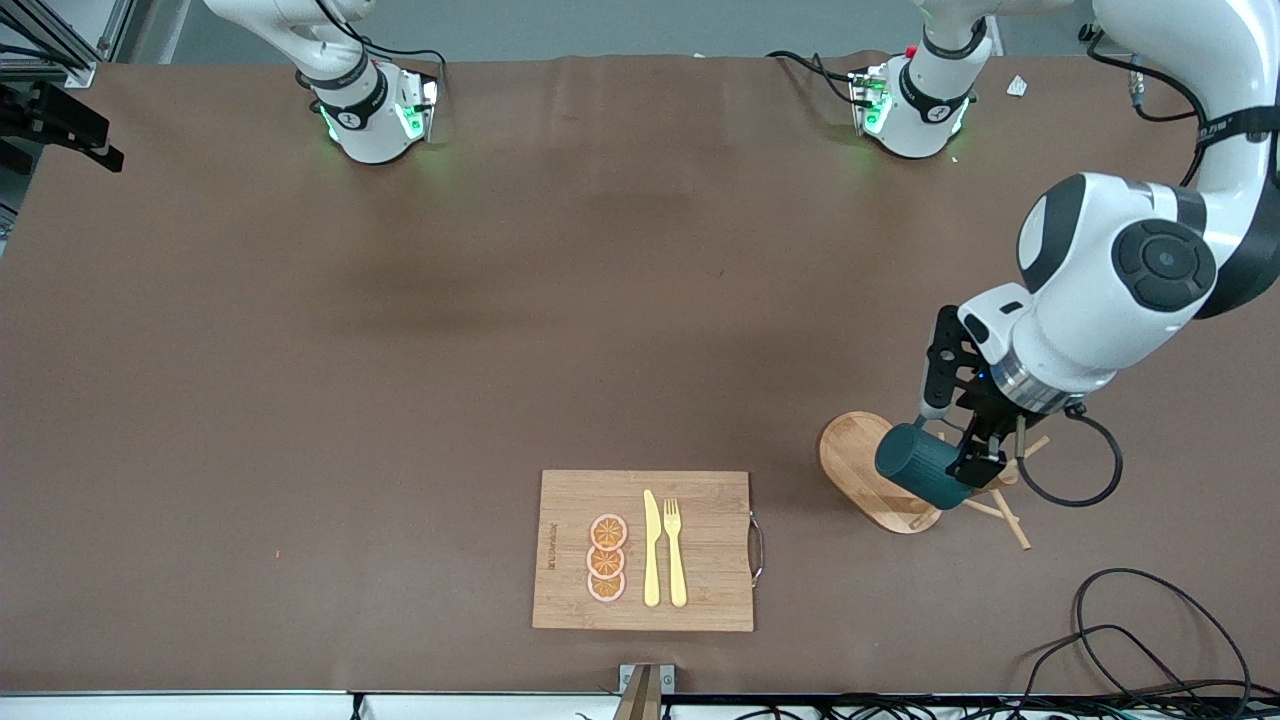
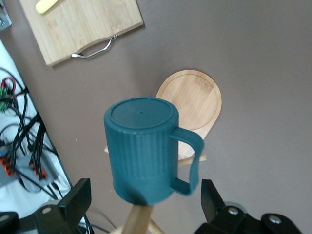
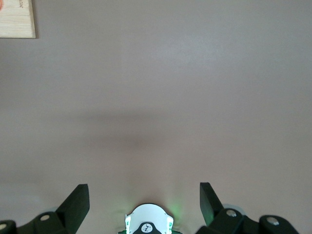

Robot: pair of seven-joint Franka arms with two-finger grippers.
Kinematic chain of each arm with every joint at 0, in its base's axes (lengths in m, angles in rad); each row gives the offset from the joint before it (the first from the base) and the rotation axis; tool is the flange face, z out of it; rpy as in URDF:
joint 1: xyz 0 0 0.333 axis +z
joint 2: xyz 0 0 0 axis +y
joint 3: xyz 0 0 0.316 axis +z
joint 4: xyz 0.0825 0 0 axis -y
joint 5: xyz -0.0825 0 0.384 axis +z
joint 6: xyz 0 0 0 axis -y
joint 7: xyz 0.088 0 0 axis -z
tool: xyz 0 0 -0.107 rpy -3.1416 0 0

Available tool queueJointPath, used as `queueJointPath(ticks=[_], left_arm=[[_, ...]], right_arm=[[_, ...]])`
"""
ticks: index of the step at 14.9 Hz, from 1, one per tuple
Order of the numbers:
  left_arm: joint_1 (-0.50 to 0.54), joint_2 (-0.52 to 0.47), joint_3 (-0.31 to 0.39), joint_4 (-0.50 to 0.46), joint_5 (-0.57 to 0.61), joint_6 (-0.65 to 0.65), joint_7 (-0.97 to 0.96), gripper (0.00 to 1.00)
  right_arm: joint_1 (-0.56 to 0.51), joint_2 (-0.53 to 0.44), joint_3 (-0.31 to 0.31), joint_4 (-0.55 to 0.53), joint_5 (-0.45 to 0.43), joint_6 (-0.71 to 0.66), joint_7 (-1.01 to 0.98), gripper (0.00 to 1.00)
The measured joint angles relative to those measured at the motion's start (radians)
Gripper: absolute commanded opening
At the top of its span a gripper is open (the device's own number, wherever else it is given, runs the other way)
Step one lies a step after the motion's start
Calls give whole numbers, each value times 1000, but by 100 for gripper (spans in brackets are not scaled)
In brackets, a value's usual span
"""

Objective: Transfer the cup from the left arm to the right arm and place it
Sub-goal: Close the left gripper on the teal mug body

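Note:
The dark teal ribbed cup [image 1: 922, 465] [image 2: 144, 151] hangs upside down on a peg [image 2: 136, 219] of the wooden rack [image 1: 860, 460] [image 2: 192, 97], toward the left arm's end of the table. Its loop handle [image 2: 192, 161] sticks out to one side. My left gripper [image 1: 955, 440] [image 2: 144, 204] is open, with one finger [image 2: 78, 200] on each side of the cup's rim end and a gap between each finger and the cup. My right gripper [image 3: 144, 200] is open with nothing in it, over bare brown table close to its own base [image 3: 147, 222]; the front view shows it at the left edge.
A wooden cutting board [image 1: 700, 590] [image 2: 78, 29] with a metal handle lies near the front edge, carrying a yellow knife [image 1: 651, 550], a fork [image 1: 675, 550] and orange slices [image 1: 607, 558]. Black cables [image 1: 1150, 640] lie by the front corner at the left arm's end.

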Motion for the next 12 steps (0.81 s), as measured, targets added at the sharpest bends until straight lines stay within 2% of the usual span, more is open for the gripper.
queueJointPath(ticks=[4, 12], left_arm=[[16, 53, 0, 28, -46, 2, 84, 99], [56, 90, 1, 36, -107, 6, 136, 99]], right_arm=[[0, 0, 0, 0, -1, 0, 0, 100], [0, 0, 0, 0, -1, -1, 0, 100]])
